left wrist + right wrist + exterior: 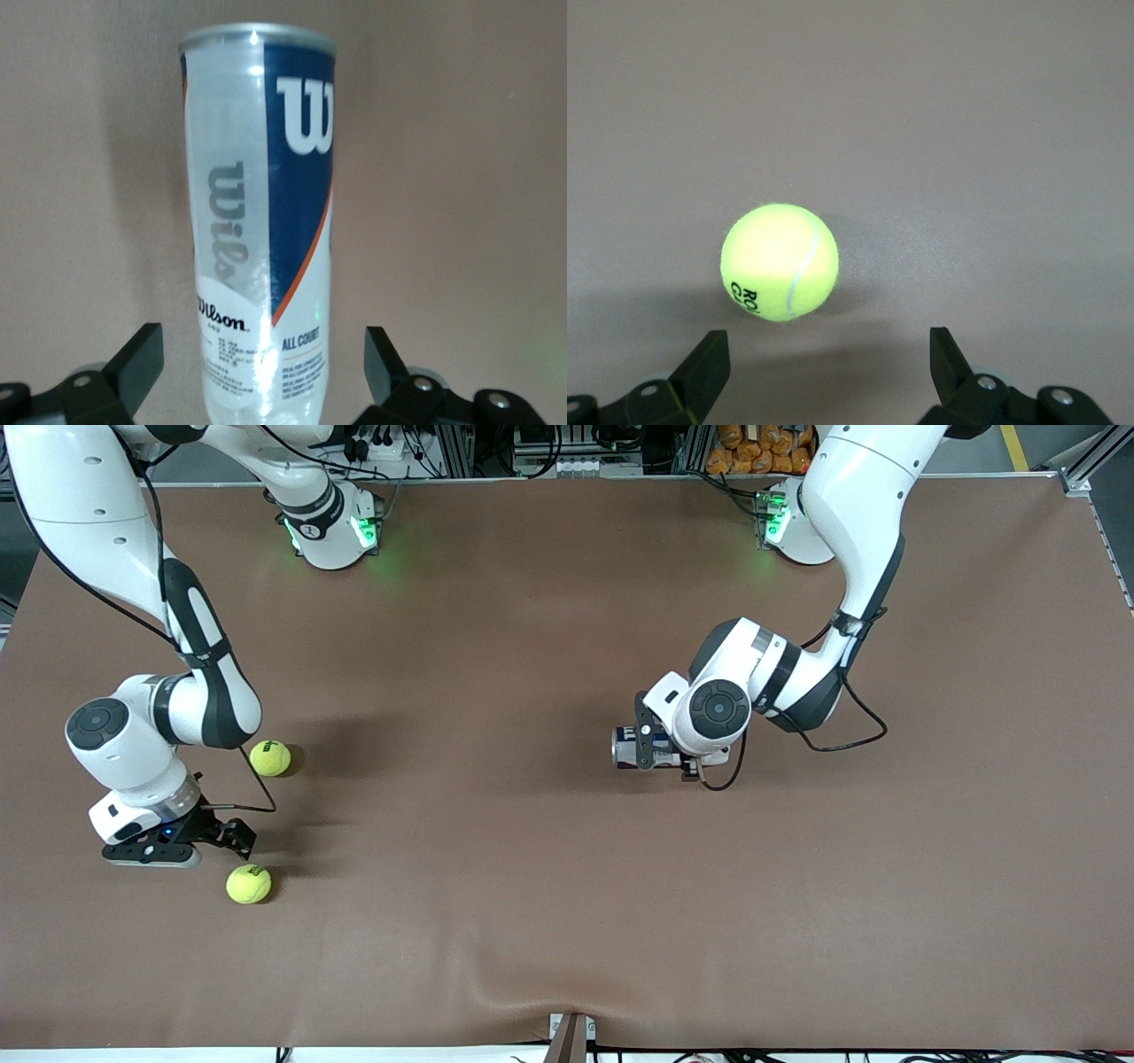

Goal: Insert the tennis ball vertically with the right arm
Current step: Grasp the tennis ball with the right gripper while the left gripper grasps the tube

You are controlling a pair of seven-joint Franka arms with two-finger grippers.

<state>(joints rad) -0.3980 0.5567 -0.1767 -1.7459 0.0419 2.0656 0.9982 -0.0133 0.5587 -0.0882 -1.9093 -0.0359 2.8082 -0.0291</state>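
A tennis ball (pixel 248 884) is seen resting on the brown surface (pixel 496 886) just beside the right gripper (pixel 237 838), which is held low with its fingers (pixel 700 367) spread wide and nothing between them. A second ball (pixel 270 758) lies near it, farther from the front camera. Toward the left arm's end, a Wilson can (pixel 631 747) is framed by the spread left gripper (pixel 644 744), its fingers (pixel 133 365) apart from the can's sides.
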